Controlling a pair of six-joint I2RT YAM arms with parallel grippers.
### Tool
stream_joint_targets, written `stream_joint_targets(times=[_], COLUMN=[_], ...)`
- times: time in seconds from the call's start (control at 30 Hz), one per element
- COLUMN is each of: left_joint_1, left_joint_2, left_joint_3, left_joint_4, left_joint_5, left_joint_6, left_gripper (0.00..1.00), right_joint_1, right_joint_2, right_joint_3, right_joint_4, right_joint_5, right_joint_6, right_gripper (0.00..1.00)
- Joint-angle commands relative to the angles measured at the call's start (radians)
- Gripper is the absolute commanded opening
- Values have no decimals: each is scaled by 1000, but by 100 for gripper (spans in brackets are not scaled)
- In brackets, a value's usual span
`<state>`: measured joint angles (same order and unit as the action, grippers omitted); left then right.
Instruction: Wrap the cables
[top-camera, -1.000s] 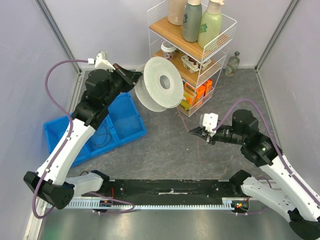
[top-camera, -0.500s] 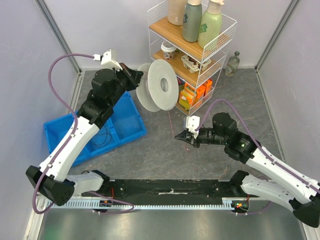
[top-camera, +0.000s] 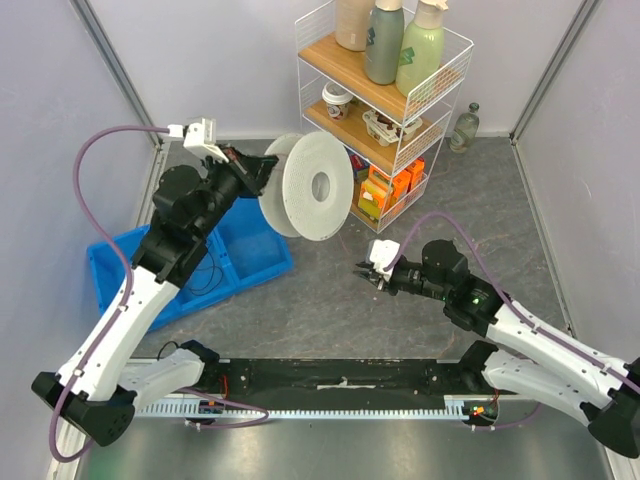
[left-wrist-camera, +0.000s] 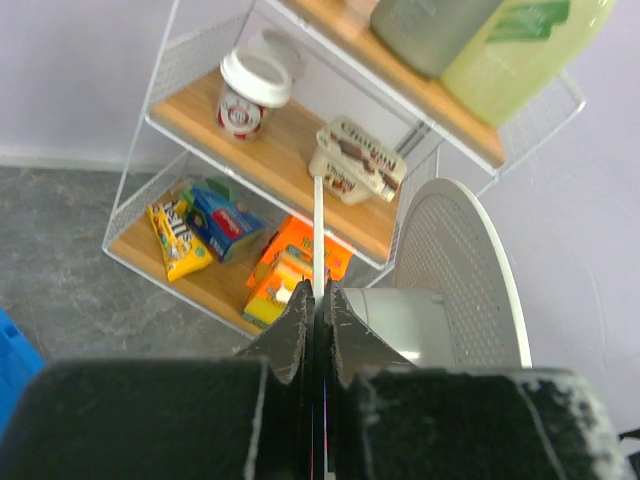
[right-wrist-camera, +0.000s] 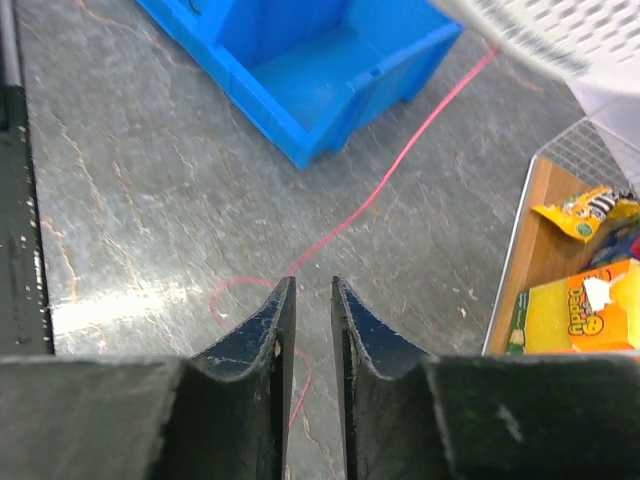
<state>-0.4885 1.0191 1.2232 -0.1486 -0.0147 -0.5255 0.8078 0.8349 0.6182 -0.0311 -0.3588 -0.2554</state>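
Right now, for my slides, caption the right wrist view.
Right gripper, slightly open, over thin red cable running past blue bin to spool.

Far edge, centre-right: wire shelf (top-camera: 330, 58). Just left of it, raised off the bench: spool (top-camera: 300, 205). By left edge, nearer than spool: bin (top-camera: 250, 245). From under spool across mid-bench: cable (right-wrist-camera: 400, 165). Beside shelf, toward far-right corner: bottle (top-camera: 465, 127).

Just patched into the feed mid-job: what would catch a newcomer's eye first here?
The big white spool stands out first. The left gripper holds it up by pinching its flange, right in front of the wire shelf rack. Next comes the thin red cable, trailing from the spool across the grey floor, past the blue bin, to the right gripper.
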Motion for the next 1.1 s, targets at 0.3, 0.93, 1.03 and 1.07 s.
stream_joint_targets(times=[0.3, 0.93, 1.03, 1.07], left_joint_1=[1, 1, 1, 1], left_joint_2=[-8, 15, 16, 19], left_joint_3=[-229, -255, -257, -257], left_joint_4=[215, 222, 224, 224], left_joint_5=[90, 111, 110, 113], left_joint_6=[68, 67, 64, 61], left_gripper=[2, 2, 2, 2], right_joint_1=[-51, 8, 13, 17], right_joint_2=[75, 269, 326, 340], right_joint_3=[3, 87, 65, 57], right_joint_4=[-33, -664, -623, -612], right_joint_5=[100, -252, -269, -270], right_joint_6=[-106, -789, -795, -806], right_gripper=[48, 74, 70, 70])
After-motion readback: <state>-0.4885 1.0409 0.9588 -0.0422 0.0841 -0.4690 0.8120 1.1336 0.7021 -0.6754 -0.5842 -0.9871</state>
